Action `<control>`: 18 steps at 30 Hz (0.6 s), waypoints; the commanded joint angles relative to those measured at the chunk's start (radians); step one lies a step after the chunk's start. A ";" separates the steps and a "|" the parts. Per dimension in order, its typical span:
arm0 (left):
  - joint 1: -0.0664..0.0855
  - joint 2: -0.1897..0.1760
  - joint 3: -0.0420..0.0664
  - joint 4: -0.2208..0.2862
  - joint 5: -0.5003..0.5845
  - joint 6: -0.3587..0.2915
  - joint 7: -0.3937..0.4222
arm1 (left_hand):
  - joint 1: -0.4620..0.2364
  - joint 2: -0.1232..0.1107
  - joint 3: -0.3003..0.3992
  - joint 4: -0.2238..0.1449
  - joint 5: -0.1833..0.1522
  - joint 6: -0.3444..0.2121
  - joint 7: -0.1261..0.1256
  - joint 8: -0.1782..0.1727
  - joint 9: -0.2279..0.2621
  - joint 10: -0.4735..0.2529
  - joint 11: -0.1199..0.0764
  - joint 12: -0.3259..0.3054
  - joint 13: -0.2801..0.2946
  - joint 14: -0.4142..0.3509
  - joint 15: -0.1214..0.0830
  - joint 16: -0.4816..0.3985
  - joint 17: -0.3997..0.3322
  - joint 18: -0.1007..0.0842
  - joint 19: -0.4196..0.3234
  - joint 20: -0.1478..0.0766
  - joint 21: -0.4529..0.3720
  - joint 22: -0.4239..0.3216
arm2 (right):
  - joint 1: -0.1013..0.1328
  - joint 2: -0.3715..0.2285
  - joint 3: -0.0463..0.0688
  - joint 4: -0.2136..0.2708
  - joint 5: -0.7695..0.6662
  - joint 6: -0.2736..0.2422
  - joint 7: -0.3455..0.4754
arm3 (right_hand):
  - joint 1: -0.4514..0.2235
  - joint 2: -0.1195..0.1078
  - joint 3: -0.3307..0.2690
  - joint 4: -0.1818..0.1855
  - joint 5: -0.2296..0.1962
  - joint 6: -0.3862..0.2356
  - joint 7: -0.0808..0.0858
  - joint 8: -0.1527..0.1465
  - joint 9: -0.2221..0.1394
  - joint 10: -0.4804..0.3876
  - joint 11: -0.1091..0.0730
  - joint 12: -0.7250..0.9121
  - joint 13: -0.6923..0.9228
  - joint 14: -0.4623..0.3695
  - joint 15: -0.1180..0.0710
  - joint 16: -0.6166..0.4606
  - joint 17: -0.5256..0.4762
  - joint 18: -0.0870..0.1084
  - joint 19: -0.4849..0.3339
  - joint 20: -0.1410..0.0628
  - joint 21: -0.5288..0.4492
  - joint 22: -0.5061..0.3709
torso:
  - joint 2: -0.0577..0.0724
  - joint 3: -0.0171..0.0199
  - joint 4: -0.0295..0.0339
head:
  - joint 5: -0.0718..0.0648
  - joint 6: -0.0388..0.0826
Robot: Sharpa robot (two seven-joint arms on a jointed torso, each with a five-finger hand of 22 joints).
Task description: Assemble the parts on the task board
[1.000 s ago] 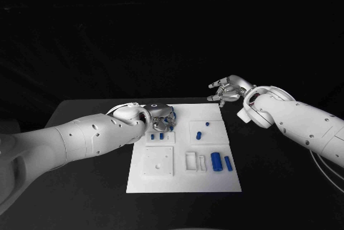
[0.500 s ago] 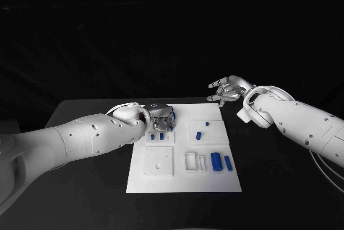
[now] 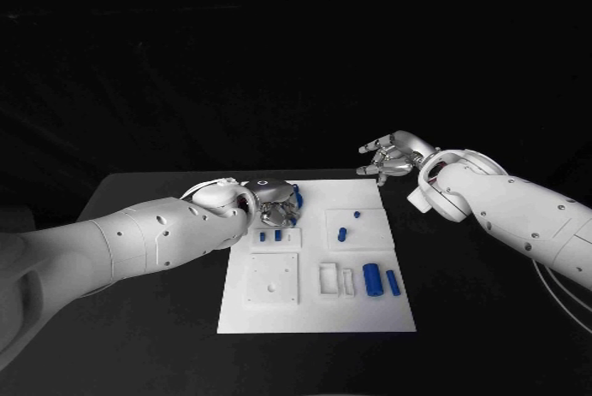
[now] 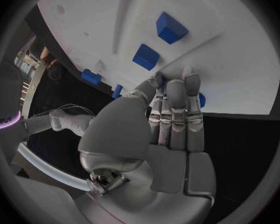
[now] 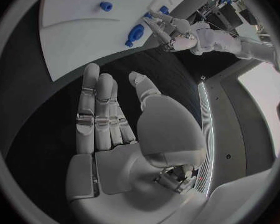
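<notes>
Head view: white task board (image 3: pixel 309 315) lies mid-tabletop (image 3: pixel 161 328).

Left hand (image 3: pixel 279 204) sits low over the board's 11 o'clock corner, fingers (image 4: pixel 175 107) pressed together and pointing down at the plate. In the left wrist view a bit of blue part (image 4: pixel 201 100) shows just past the fingertips; cannot tell whether the fingers are grasping it or only touching it.

Right hand (image 3: pixel 393 157) is raised off the board's 1 o'clock corner, well apart from every part. Fingers released, loosely spread, nothing in the palm; the right wrist view confirms this.

Parts on the board:
- two small blue pegs (image 3: pixel 270 236) stand side by side just at 6 o'clock of the left hand
- a short blue piece (image 3: pixel 357 214) and a blue peg (image 3: pixel 342 234) sit on the raised square toward 2 o'clock
- a large blue cylinder (image 3: pixel 371 278) and a slimmer blue pin (image 3: pixel 393 281) lie side by side near 4 o'clock
</notes>
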 commanded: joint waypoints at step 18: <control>-0.002 -0.080 0.068 0.066 0.158 0.009 -0.003 | -0.004 0.007 -0.007 -0.007 -0.007 -0.003 0.000 0.002 0.000 -0.003 0.001 -0.006 0.000 0.004 0.001 0.004 0.000 0.011 0.000 -0.007 0.005 0.018 | 0.000 -0.004 0.000 -0.001 0.000 0.014 0.007 | 0.006 0.007 0.003 -0.001 0.003 0.008 0.003 0.001 0.001 -0.002 0.002 0.002 -0.001 0.001 0.000 -0.004 0.000 -0.009 0.005 0.002 0.007 -0.001 | -0.001 -0.0001 0.0021 | 0.006 0.003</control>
